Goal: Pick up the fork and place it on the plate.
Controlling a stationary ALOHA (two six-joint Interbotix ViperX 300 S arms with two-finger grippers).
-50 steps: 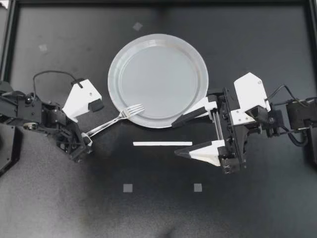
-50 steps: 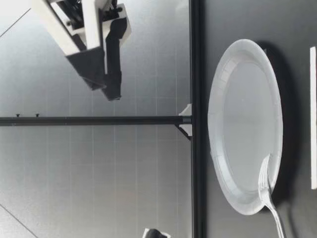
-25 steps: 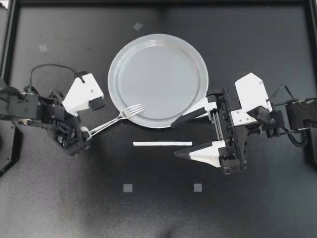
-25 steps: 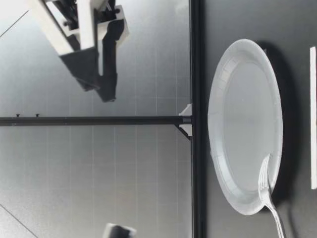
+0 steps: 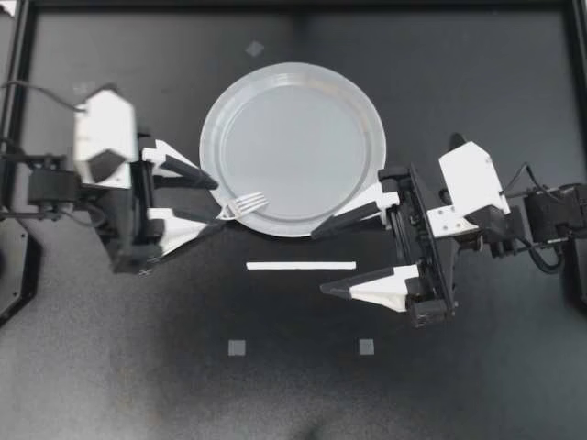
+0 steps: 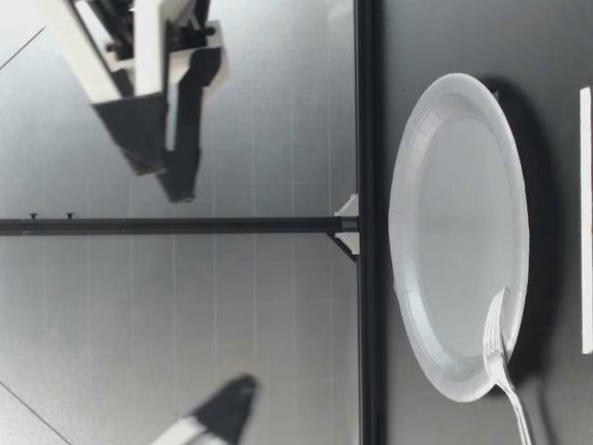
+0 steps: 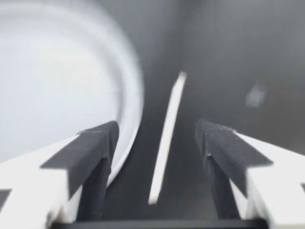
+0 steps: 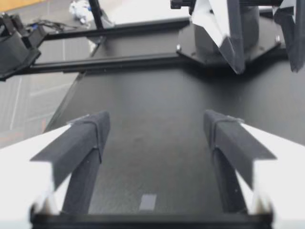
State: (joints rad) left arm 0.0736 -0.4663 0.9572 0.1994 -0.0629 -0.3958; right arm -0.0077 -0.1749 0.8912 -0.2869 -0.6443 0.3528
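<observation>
Left end effector (image 5: 218, 203) swung toward plate (image 5: 292, 70), jaws spread

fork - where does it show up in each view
top view: fork, tines on the plate rim, handle under my left claw
low view: fork, tines on the plate rim, handle running toward the camera
left wrist view: not visible; only the plate and white strip show
right wrist view: not in it
shared landmark: the plate

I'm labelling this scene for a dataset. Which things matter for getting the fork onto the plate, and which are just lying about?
Belongs to the job: fork, plate, left gripper (open, over the fork's handle).

Just lying about: white strip, small grey squares.
</observation>
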